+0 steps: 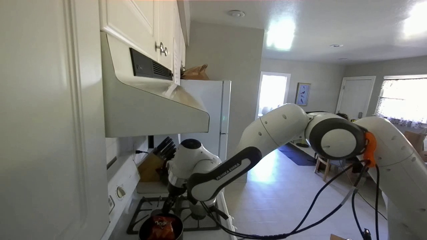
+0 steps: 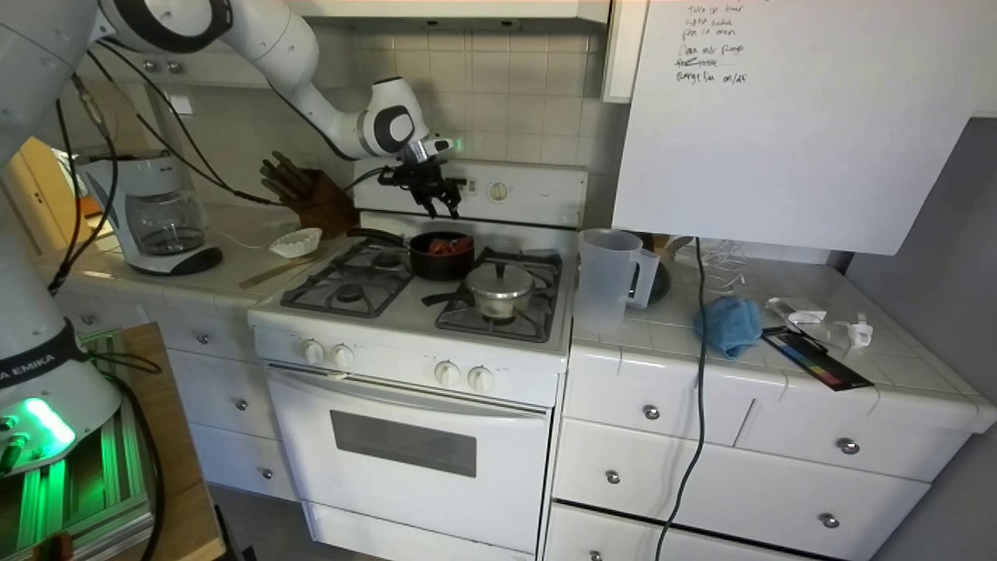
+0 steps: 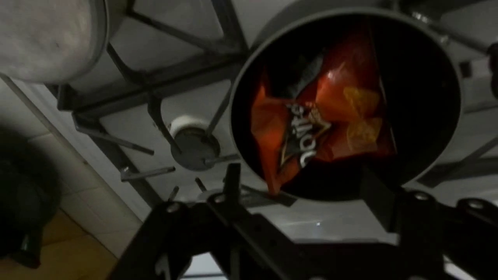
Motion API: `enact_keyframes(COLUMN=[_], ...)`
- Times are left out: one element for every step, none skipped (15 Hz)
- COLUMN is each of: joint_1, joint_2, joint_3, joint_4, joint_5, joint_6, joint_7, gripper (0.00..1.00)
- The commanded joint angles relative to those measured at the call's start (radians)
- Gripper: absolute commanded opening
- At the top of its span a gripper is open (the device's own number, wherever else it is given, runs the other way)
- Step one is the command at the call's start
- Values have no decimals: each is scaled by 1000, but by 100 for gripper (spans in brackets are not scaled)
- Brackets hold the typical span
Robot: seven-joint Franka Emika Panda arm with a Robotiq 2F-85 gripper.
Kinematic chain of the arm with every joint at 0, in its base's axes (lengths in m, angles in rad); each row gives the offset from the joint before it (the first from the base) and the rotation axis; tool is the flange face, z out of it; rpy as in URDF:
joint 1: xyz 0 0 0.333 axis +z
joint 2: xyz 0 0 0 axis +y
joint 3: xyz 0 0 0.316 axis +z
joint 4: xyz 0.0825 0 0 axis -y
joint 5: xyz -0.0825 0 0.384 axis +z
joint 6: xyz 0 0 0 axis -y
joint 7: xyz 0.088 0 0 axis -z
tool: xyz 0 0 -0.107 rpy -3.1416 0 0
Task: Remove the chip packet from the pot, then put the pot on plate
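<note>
A dark saucepan (image 2: 438, 266) stands on a stove grate, its handle pointing to the back left in an exterior view. A red-orange chip packet (image 3: 342, 124) lies inside it, with one corner reaching the rim in the wrist view. The packet also shows in both exterior views (image 1: 162, 230) (image 2: 450, 246). My black gripper (image 2: 444, 213) hangs above the saucepan, pointing down. In the wrist view the gripper (image 3: 301, 182) has its fingers wide apart with nothing between them, near the pot's rim (image 3: 460, 97). I cannot make out a plate.
A lidded silver pot (image 2: 500, 294) stands on the front burner beside the saucepan. A knife block (image 2: 321, 201) and a white fluted dish (image 2: 296, 243) are on the counter to one side. A clear jug (image 2: 604, 273) stands beside the stove. A range hood (image 1: 156, 113) overhangs it.
</note>
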Motion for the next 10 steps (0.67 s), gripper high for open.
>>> enact_keyframes(joint_1=[-19, -21, -22, -20, -17, -16, -13, -12, -10, -8], joint_2=[-74, -66, -47, -20, 0, 26, 47, 67, 86, 105], joint_3=[30, 34, 36, 33, 29, 29, 26, 28, 27, 29], joint_4=[-106, -104, -96, -81, -67, -47, -31, -14, -1, 13], joint_5=[23, 23, 26, 31, 33, 37, 37, 40, 40, 41], joint_6=[-96, -106, -96, -71, -71, -62, -53, -57, -60, -50], joint_7=[-58, -62, -54, -27, -10, 2, 13, 14, 17, 18], gripper=[100, 100, 100, 100, 100, 100, 100, 100, 100, 100])
